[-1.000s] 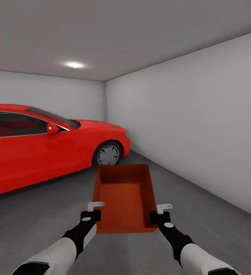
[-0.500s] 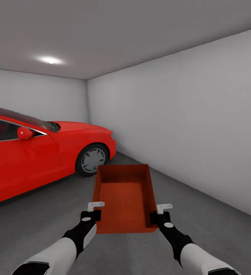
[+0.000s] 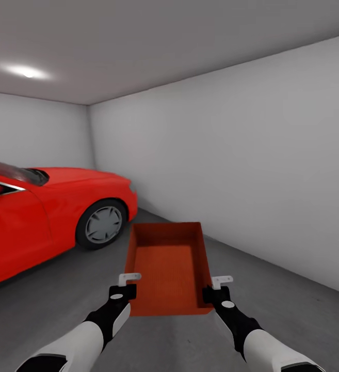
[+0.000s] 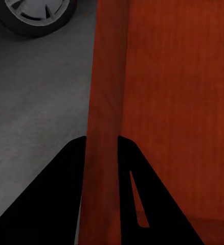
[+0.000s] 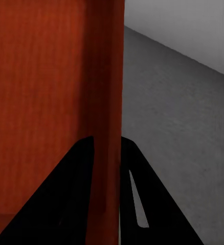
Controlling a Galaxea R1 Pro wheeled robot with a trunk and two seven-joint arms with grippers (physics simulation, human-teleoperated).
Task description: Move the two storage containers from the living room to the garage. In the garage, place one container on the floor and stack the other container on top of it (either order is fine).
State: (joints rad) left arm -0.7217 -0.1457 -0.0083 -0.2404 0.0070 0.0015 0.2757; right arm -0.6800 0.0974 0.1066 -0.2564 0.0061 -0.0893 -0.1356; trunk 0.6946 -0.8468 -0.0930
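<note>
currently: storage container (image 3: 169, 268), carried over garage floor (image 3: 45, 310); left hand (image 3: 130, 278) and right hand (image 3: 222, 279) clamp its side walls; view has swung right, red car (image 3: 50, 206) sliding leftward; set-down pending.

One storage container (image 3: 169, 268): orange-red, rectangular, lidless, thin plain walls, empty. Held level above the garage's dark grey concrete floor (image 3: 45, 305), long axis pointing away from the robot. Each long side wall sits between a gripper's fingers. Second container not visible.
</note>
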